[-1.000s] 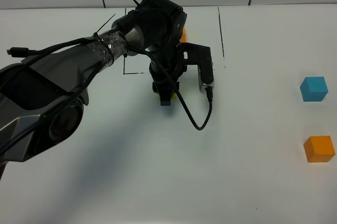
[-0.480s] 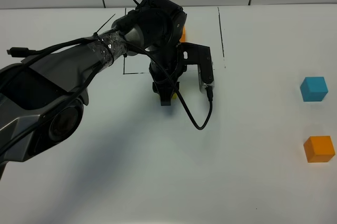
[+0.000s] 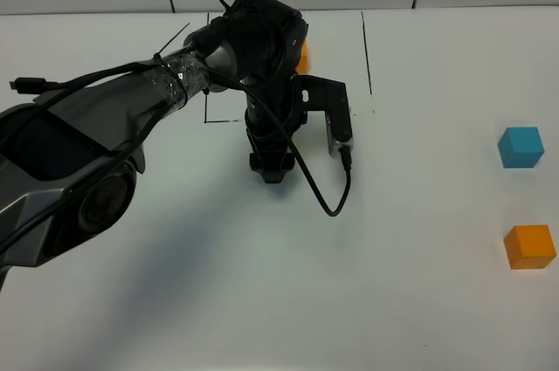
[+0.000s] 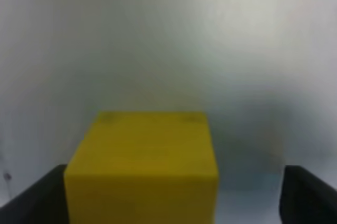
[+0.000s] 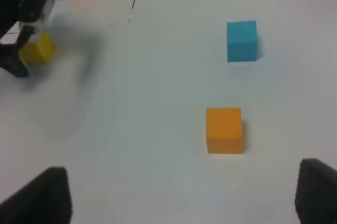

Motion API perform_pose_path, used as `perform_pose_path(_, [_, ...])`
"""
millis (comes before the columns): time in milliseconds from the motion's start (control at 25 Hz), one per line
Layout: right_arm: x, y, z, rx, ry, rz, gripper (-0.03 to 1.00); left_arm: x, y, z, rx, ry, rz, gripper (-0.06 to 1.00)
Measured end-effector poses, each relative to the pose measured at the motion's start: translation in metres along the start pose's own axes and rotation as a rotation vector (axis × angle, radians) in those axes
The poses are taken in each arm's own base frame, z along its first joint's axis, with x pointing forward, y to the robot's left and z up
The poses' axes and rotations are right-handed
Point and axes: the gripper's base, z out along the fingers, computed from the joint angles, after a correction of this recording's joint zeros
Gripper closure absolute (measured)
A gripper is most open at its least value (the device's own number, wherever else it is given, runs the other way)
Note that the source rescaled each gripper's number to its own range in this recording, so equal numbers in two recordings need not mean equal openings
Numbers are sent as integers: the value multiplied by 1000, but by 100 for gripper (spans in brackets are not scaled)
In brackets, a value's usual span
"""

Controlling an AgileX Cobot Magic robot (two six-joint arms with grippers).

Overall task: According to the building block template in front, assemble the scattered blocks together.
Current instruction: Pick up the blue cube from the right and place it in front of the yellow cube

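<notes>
The yellow block (image 4: 142, 166) rests on the white table between my left gripper's (image 4: 174, 200) fingers, close against one finger (image 4: 37, 200) and well apart from the other (image 4: 310, 195); the gripper is open. In the high view that gripper (image 3: 269, 168) hides the block. The right wrist view shows the block (image 5: 37, 47) beside the black fingers. The sky-blue block (image 3: 521, 146) and the orange block (image 3: 529, 246) lie far right. The template's orange cube (image 3: 302, 57) peeks out behind the left arm inside the black outline (image 3: 366, 48). My right gripper (image 5: 176, 200) is open and holds nothing.
The left arm (image 3: 131, 100) and its looping cable (image 3: 327, 205) stretch across the left half of the table. In the right wrist view the orange block (image 5: 224, 130) and sky-blue block (image 5: 241, 40) lie ahead of the right gripper on bare white tabletop (image 5: 131, 129).
My left gripper has opened and let go of the yellow block. In the high view it has shifted slightly toward the near edge, and the yellow no longer shows beneath it.
</notes>
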Motion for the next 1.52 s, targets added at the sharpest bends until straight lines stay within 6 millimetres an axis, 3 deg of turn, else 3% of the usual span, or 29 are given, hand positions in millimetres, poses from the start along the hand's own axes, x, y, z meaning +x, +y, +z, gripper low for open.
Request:
perform_pose_path(160, [0, 0, 0, 0, 0, -1, 23, 1, -4, -29, -4, -40, -45, 19])
perform_pose_path(520, [0, 0, 0, 0, 0, 0, 23, 23, 2, -89, -93, -107, -290, 18])
perform_pose_path(1120, [0, 0, 0, 0, 0, 0, 23, 122, 23, -172, -217, -223, -795, 26])
perform_pose_path(1320, [0, 0, 0, 0, 0, 0, 23, 163, 14, -189, -229, -224, -923, 27])
perform_pose_path(1520, [0, 0, 0, 0, 0, 0, 23, 216, -13, -195, -207, -185, -1080, 27])
